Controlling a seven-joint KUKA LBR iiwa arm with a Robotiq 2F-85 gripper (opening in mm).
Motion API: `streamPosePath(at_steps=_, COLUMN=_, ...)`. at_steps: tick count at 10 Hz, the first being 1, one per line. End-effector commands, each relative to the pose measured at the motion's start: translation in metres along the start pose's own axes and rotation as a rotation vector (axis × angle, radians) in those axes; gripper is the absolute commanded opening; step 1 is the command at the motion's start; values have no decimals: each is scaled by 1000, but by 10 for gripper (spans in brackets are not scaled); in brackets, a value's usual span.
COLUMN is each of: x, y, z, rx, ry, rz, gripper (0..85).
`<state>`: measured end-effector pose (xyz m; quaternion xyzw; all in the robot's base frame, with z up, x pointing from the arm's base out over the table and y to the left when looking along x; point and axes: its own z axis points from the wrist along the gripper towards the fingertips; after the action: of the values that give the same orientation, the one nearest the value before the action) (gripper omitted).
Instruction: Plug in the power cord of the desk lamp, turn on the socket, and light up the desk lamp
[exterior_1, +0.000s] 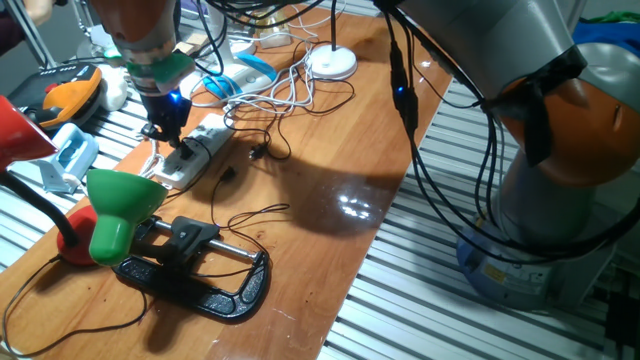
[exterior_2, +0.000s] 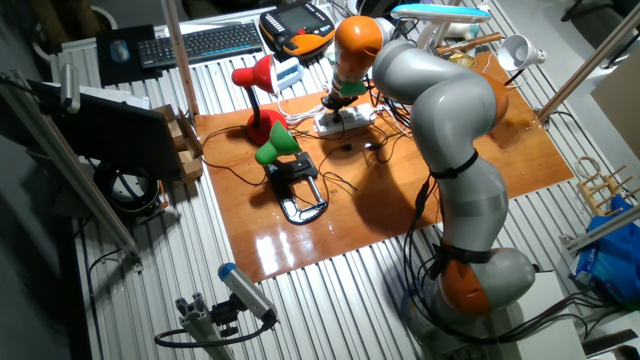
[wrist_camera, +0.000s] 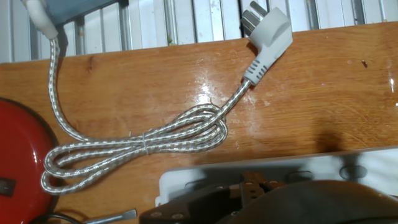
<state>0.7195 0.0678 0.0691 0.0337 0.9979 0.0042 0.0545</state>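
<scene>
Nearest in one fixed view: black clamp (exterior_1: 195, 272) gripping green lamp (exterior_1: 118, 208) on the wooden counter (exterior_1: 330, 200). Behind it, the socket (exterior_1: 192, 152) lying flat, with the tool (exterior_1: 166, 128) down on its top; fingers pressed together. Seen best from the hand view: braided cord (wrist_camera: 140, 144) bundled in loops just beyond the socket (wrist_camera: 348, 168), its white plug (wrist_camera: 268, 34) loose on the counter, prongs over the far edge. Red lamp (exterior_2: 255, 85) plain in both fixed views, left of the socket.
</scene>
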Motion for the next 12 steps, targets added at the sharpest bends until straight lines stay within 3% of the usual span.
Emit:
streamPosePath(at_steps=1, x=0, y=0, z=2, rx=0, ry=0, rz=1, gripper=0)
streamPosePath(at_steps=12, x=2, y=1, z=18, rx=-6, ry=-17, rz=-1, gripper=0)
